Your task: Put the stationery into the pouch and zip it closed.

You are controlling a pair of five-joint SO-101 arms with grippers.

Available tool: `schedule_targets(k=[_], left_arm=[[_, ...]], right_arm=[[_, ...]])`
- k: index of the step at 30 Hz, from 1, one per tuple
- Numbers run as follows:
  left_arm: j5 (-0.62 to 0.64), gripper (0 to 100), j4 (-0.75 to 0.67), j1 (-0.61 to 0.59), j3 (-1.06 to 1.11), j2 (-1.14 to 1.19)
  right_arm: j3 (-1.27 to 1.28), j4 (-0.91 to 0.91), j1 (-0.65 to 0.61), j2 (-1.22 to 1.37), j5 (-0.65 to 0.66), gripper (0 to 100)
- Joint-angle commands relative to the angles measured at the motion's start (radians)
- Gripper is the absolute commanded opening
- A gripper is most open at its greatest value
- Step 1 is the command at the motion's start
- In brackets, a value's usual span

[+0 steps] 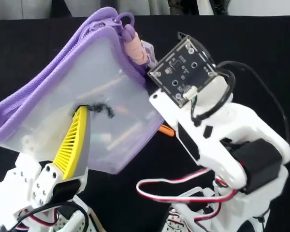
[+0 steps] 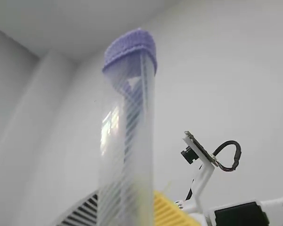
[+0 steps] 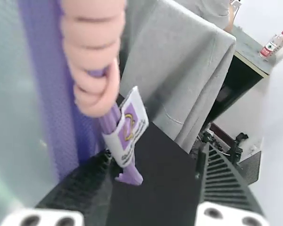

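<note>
A translucent pouch (image 1: 106, 96) with a purple zipper edge is held up off the black table, tilted. My left gripper (image 1: 79, 125) is shut on its lower wall, yellow finger (image 1: 72, 150) in front. In the left wrist view the pouch (image 2: 127, 141) stands edge-on above that gripper (image 2: 125, 212). Faint stationery shapes show through the wall, and an orange tip (image 1: 166, 129) pokes out by the lower corner. A pink coil (image 3: 92, 61), a white tag (image 3: 129, 125) and the purple zipper pull (image 3: 125, 176) hang at the pouch's end. My right gripper (image 3: 154, 153) is open just below them, the pull beside one finger.
The right arm's camera board (image 1: 186, 67) sits close against the pouch's zipper end. The black table (image 1: 261, 48) stretches behind and to the right. A grey cloth-draped object (image 3: 188, 70) stands beyond the table edge.
</note>
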Motion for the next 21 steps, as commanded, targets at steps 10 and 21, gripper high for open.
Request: schedule_targets(k=[10, 21], left_arm=[[-0.002, 3, -0.021, 0.012, -0.002, 0.006], [-0.002, 3, -0.017, 0.012, 0.002, 0.006]], right_arm=[[0.291, -0.371, 0.097, -0.015, -0.011, 0.8], [0.234, -0.377, 0.14, -0.194, -0.003, 1.1]])
